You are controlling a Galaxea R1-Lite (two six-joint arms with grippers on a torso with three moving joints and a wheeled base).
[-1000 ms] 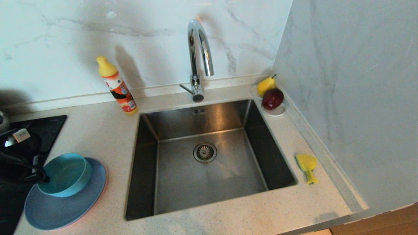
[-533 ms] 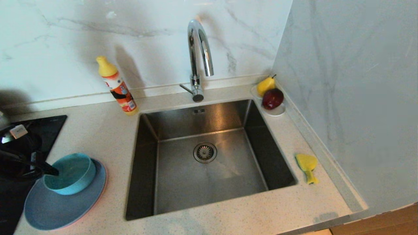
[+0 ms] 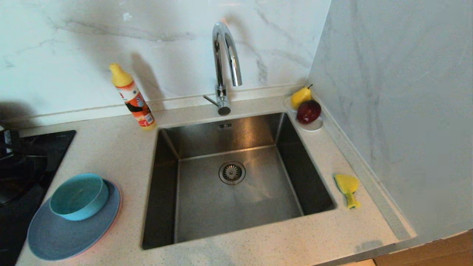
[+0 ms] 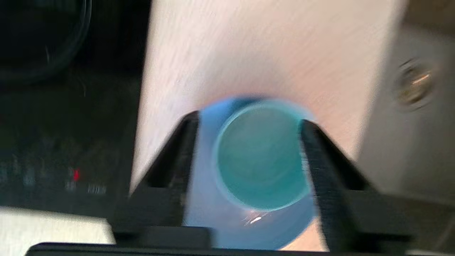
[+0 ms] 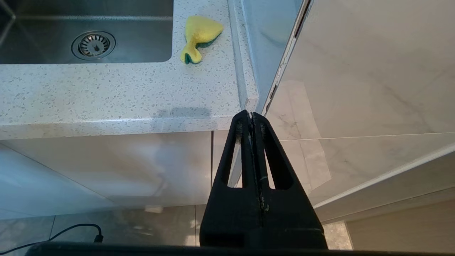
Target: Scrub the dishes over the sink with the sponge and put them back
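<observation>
The teal-blue bowl [image 3: 78,196] sits upright on the light-blue plate [image 3: 70,231]. A pink plate's rim [image 3: 117,213] peeks out beneath. My left gripper [image 4: 249,120] hangs open above them, and the bowl [image 4: 261,156] shows between its fingers, untouched. In the head view only the dark left arm [image 3: 13,162] shows, at the left edge. The yellow sponge [image 3: 347,186] lies on the counter right of the sink [image 3: 232,207]. My right gripper [image 5: 251,114] is shut and parked out past the counter's front edge, near the sponge [image 5: 199,33].
A black hob [image 3: 44,147] lies left of the dishes. An orange detergent bottle [image 3: 133,98] stands behind the sink's left corner, beside the chrome tap [image 3: 224,62]. A white saucer [image 3: 312,125] with fruit sits at the back right. A wall closes the right side.
My left gripper has let go of the bowl's rim, opened, and drawn back to the left and up. The bowl has settled flat on the plate, slightly to the right.
</observation>
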